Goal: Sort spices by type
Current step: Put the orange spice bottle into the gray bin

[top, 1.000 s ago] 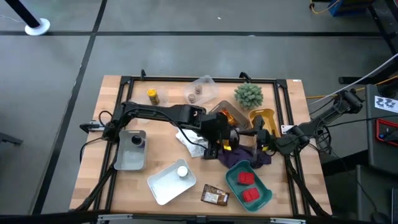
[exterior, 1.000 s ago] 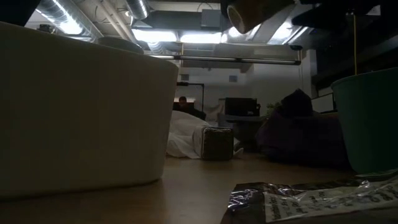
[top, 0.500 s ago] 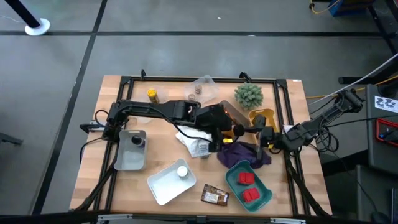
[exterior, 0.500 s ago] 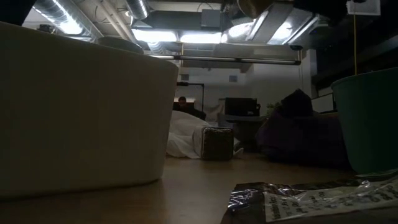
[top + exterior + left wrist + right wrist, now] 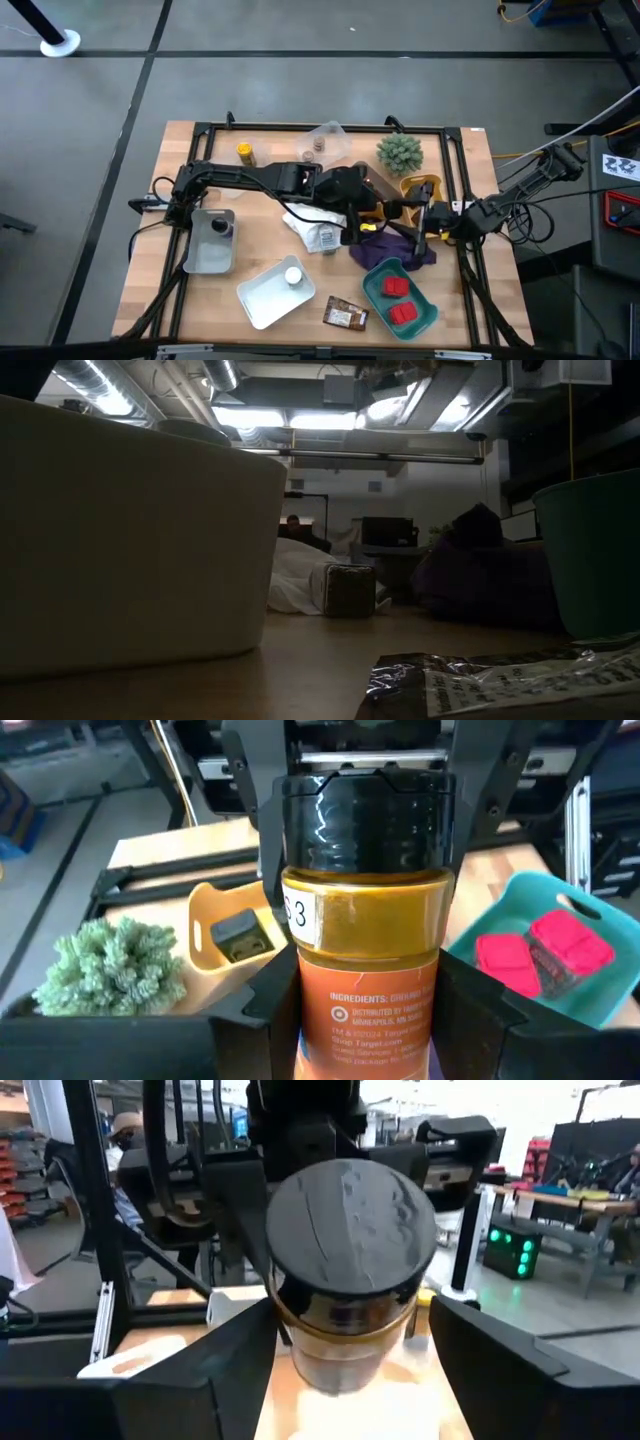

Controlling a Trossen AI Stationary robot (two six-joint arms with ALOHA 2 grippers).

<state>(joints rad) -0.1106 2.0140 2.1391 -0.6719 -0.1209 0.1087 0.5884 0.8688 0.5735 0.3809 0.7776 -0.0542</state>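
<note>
**Jar handover mid-air above the purple cloth**

The left claw (image 5: 372, 212) holds a black-capped orange spice jar (image 5: 365, 920) by its lower body, lifted clear of the desk (image 5: 260, 175) over the purple cloth (image 5: 395, 248). A second ago the right claw (image 5: 418, 217) sat lower, near the cloth's edge; it has now risen together with the left claw, and its wide-spread fingers (image 5: 500, 1370) flank the jar's cap end without visibly touching it. In the low view the jar, seen at the top edge a second ago, has risen out of frame.

This looks like a handover: the right arm seems set to take the jar, probably toward the yellow tray (image 5: 421, 188) beside it, which already holds a dark item. Red boxes lie in the teal tray (image 5: 425, 310); the brown packet (image 5: 346, 316) is still unsorted.
</note>
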